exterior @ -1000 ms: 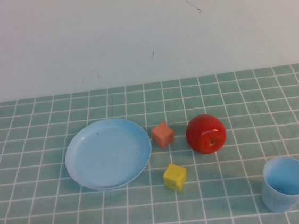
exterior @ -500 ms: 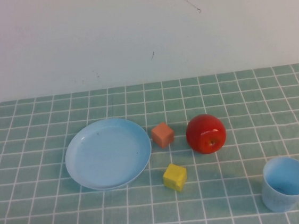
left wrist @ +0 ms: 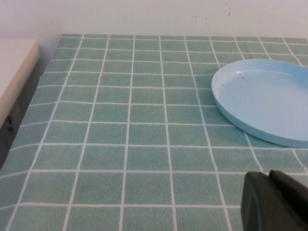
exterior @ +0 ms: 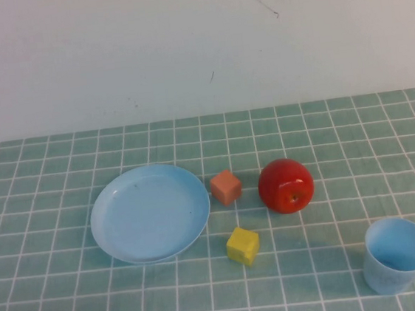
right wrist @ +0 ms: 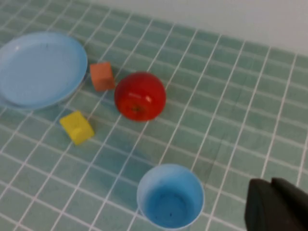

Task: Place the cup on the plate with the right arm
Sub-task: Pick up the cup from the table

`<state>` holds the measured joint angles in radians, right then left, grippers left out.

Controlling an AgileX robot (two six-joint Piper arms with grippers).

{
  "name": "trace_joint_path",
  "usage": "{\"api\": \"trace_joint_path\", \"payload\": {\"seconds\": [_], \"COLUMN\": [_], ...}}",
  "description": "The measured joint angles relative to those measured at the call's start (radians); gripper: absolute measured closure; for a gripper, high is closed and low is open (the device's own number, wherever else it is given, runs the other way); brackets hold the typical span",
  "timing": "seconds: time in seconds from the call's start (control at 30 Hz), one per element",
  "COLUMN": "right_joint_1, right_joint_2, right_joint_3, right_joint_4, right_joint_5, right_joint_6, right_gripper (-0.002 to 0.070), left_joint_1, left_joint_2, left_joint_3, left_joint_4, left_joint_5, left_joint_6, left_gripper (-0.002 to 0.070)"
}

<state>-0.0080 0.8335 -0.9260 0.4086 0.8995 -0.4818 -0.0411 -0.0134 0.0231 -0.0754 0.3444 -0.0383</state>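
Nothing has moved since a second ago — one cup (exterior: 397,254) upright at the counter's (exterior: 60,305) near right, well apart from one empty plate (exterior: 150,213). Between them: one apple (exterior: 286,185), two cubes. Right tool (right wrist: 276,206) beside the cup, left tool (left wrist: 274,202) near the plate — grips: both empty.
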Motion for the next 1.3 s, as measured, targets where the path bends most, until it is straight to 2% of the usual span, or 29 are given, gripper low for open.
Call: {"api": "trace_joint_path", "payload": {"seconds": [0.3, 0.4, 0.57, 0.67, 1.13, 1.3], "right_joint_1": [0.004, 0.004, 0.004, 0.004, 0.006, 0.043], "right_joint_2": [0.313, 0.398, 0.516, 0.559, 0.645, 0.677], "right_joint_3": [0.000, 0.000, 0.000, 0.000, 0.000, -0.001], "right_joint_4": [0.019, 0.023, 0.042, 0.046, 0.122, 0.123], "right_joint_5": [0.038, 0.045, 0.053, 0.051, 0.009, -0.017], "right_joint_6": [-0.033, -0.036, -0.043, -0.043, -0.088, -0.093], "right_gripper": [0.0660, 0.0566, 0.0301, 0.0242, 0.0218, 0.0218], "left_joint_1": [0.000, 0.000, 0.000, 0.000, 0.000, 0.000], "left_joint_2": [0.000, 0.000, 0.000, 0.000, 0.000, 0.000], "left_joint_3": [0.000, 0.000, 0.000, 0.000, 0.000, 0.000], "left_joint_4": [0.000, 0.000, 0.000, 0.000, -0.002, -0.002], "left_joint_5": [0.000, 0.000, 0.000, 0.000, 0.000, 0.000], "left_joint_6": [0.002, 0.002, 0.002, 0.002, 0.000, 0.000], "left_gripper": [0.0678, 0.0677, 0.0677, 0.0677, 0.0677, 0.0678]}}
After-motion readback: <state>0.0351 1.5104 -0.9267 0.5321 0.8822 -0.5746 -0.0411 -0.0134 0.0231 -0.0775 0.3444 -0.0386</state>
